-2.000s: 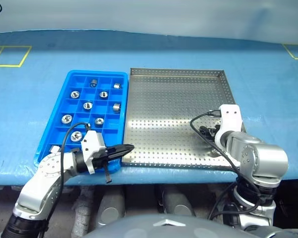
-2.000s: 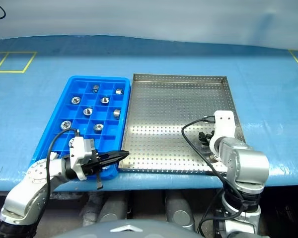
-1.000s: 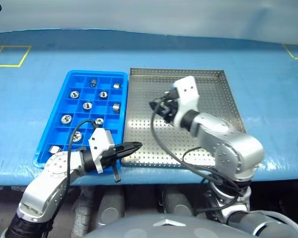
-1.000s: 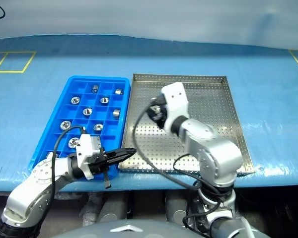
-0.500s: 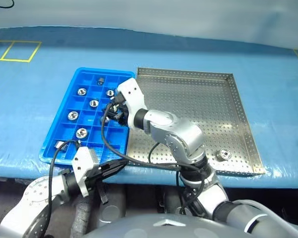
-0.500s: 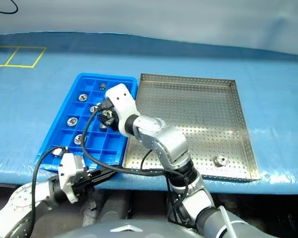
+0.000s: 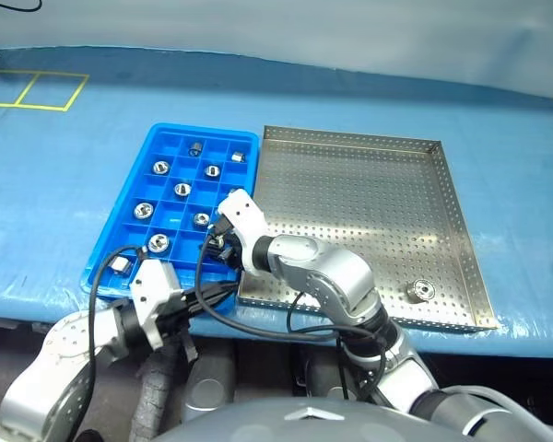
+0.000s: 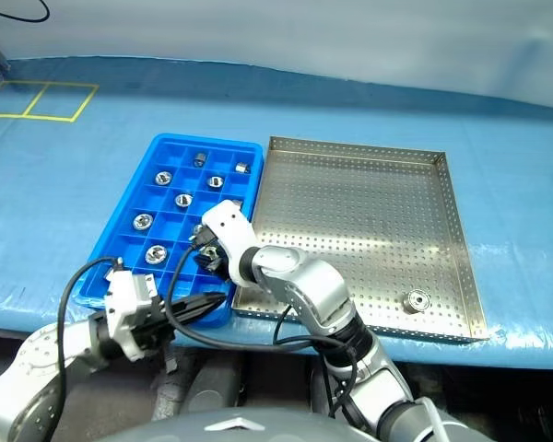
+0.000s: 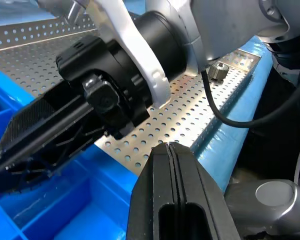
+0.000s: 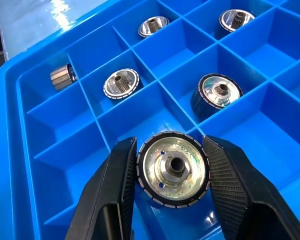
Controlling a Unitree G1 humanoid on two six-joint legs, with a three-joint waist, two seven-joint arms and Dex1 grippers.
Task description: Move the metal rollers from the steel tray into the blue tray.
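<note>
My right gripper (image 7: 216, 247) hangs over the near right part of the blue tray (image 7: 203, 130), shut on a metal roller (image 10: 175, 169) just above a compartment. Several other rollers lie in the tray's compartments, such as one (image 7: 157, 242) near the front and one (image 10: 219, 93) beside the held one. One roller (image 7: 420, 291) lies on the steel tray (image 7: 369, 203) near its front right corner. My left gripper (image 7: 223, 289) is shut and empty, level at the table's front edge below the blue tray's near right corner, its fingertips (image 9: 171, 150) pressed together.
The two trays sit side by side on a blue table cover (image 7: 55, 184). Yellow tape squares (image 7: 37, 89) mark the far left. My right arm's black cable (image 7: 258, 318) loops over the front edge between the two grippers.
My right gripper has carried the roller leftwards from over the steel tray to the blue tray and lowered it toward the near compartments. The head view has shifted. The left gripper stays shut.
</note>
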